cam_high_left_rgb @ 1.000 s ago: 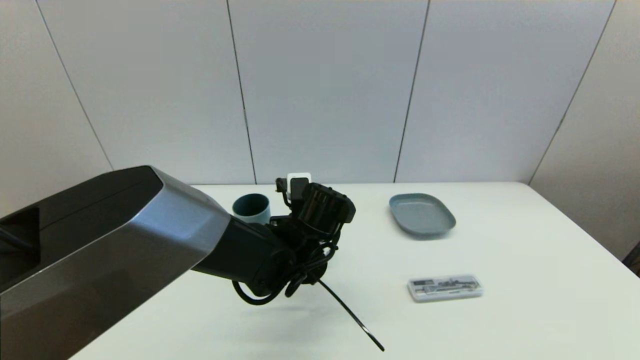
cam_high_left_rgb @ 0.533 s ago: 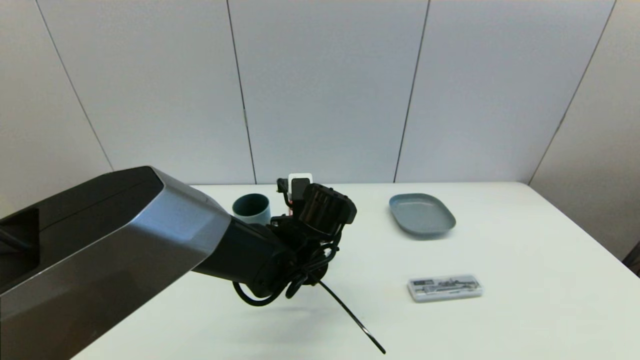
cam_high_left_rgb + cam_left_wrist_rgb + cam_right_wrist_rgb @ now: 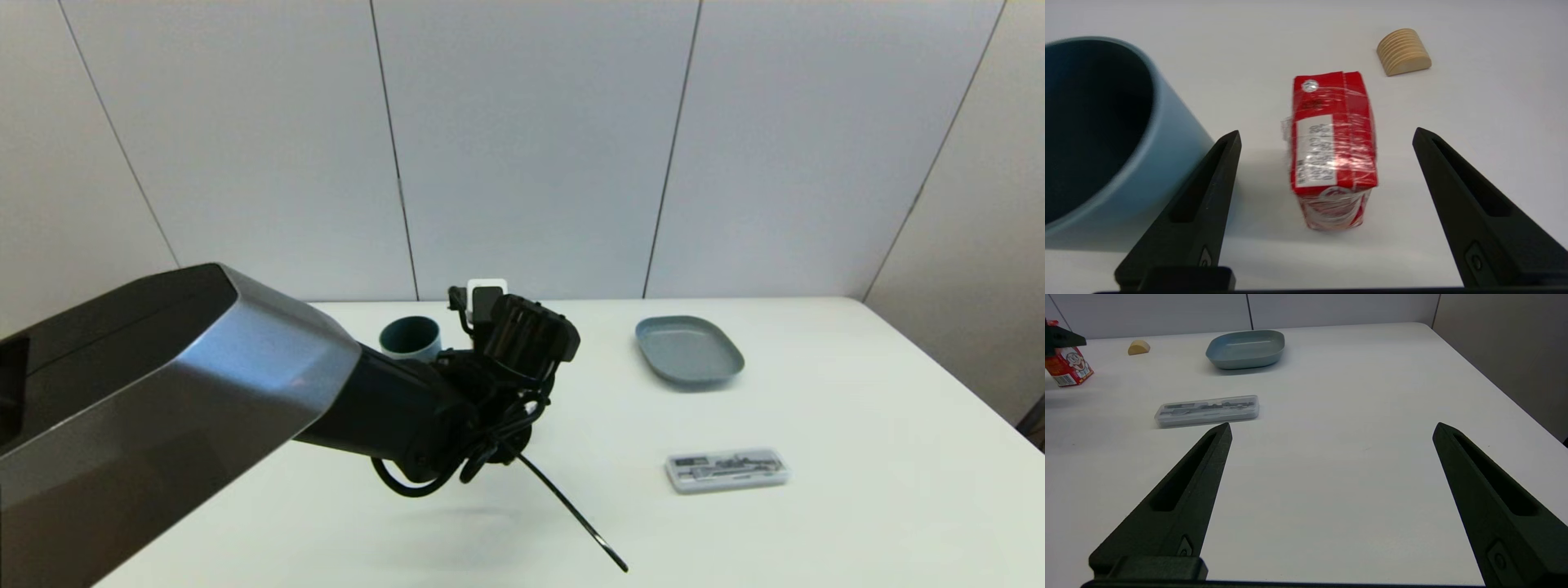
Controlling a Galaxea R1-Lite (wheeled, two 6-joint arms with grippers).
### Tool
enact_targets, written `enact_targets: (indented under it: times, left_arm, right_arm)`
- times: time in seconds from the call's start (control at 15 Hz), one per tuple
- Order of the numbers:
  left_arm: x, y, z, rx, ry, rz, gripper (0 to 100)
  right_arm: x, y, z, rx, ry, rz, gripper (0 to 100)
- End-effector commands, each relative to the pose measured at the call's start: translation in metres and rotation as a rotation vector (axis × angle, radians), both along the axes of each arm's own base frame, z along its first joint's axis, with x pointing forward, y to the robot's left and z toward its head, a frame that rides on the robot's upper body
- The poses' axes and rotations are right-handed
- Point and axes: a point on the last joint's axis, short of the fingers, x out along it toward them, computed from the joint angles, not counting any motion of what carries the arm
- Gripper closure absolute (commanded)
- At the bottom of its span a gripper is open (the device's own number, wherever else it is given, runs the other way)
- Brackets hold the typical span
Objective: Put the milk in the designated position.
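Milk (image 3: pixel 1333 149) upright, untouched, midway between wide-spread fingers of left gripper (image 3: pixel 1327 136).

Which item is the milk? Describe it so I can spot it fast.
On the white table, find the tall light-blue cup. Just beside it, between the open left gripper fingers, stands the milk: a small red carton, unlike the rounded tan block beyond.

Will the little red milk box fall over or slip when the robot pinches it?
Maybe a bit. The milk carton stands tall on a narrow base, so a nudge from one finger of the open left pincer could tip it. Its shiny plastic wrap looks slippery. Being small, it's probably light, and the box may dent if squeezed hard.
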Motion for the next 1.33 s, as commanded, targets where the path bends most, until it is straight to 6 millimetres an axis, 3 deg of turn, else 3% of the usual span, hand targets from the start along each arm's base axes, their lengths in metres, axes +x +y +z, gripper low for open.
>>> enact_targets:
  times: [0.07, 0.4, 0.6, 0.8, 1.07, 1.2, 1.33]
  left_arm:
    - [-0.008, 0.01, 0.026, -0.009, -0.011, 0.007, 0]
    - [-0.015, 0.017, 0.052, -0.004, -0.027, -0.005, 0]
    - [-0.015, 0.012, 0.061, -0.036, -0.046, -0.025, 0]
    - [-0.027, 0.008, 0.093, -0.126, -0.035, -0.166, 0]
    - [-0.056, 0.04, 0.145, -0.038, 0.012, -0.257, 0]
    - [-0.079, 0.065, 0.17, 0.011, 0.021, -0.328, 0]
    - [-0.098, 0.09, 0.188, -0.053, 0.081, -0.478, 0]
  right_arm:
    - [0.0, 0.0, 0.0, 0.0, 0.001, 0.0, 0]
    - [0.0, 0.0, 0.0, 0.0, 0.001, 0.0, 0]
    - [0.0, 0.0, 0.0, 0.0, 0.001, 0.0, 0]
    - [0.0, 0.0, 0.0, 0.0, 0.001, 0.0, 0]
    - [0.0, 0.0, 0.0, 0.0, 0.001, 0.0, 0]
    - [0.0, 0.0, 0.0, 0.0, 0.001, 0.0, 0]
    - [0.0, 0.0, 0.0, 0.0, 0.001, 0.0, 0]
